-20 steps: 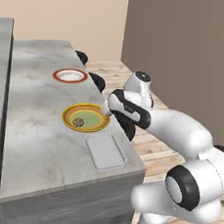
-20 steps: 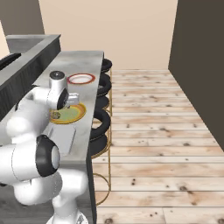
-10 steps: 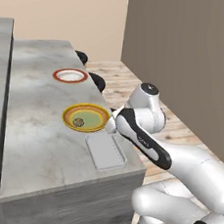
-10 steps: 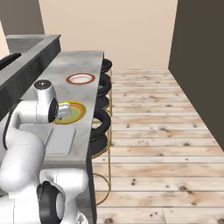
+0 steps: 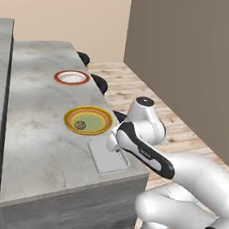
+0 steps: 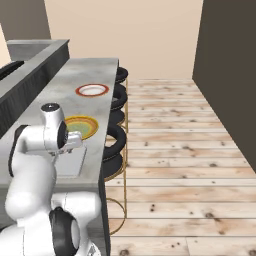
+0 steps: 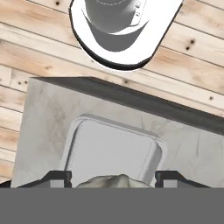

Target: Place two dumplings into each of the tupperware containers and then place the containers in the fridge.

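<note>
Pincer (image 7: 113, 177) clenched on a dumpling (image 7: 114, 181) at bottom centre of the hand view, directly above the empty tupperware container (image 7: 114, 154). Container sits near the surface (image 5: 38, 143) corner, frame centre in the left base view. Another dumpling (image 5: 80, 125) lies on the yellow-rimmed plate (image 5: 88, 120) just beyond; red-rimmed plate (image 5: 72, 77) farther back.

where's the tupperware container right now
The tupperware container lies flat at the near corner of the counter, just in front of the yellow-rimmed green plate; in the hand view it sits directly under the gripper.
</note>
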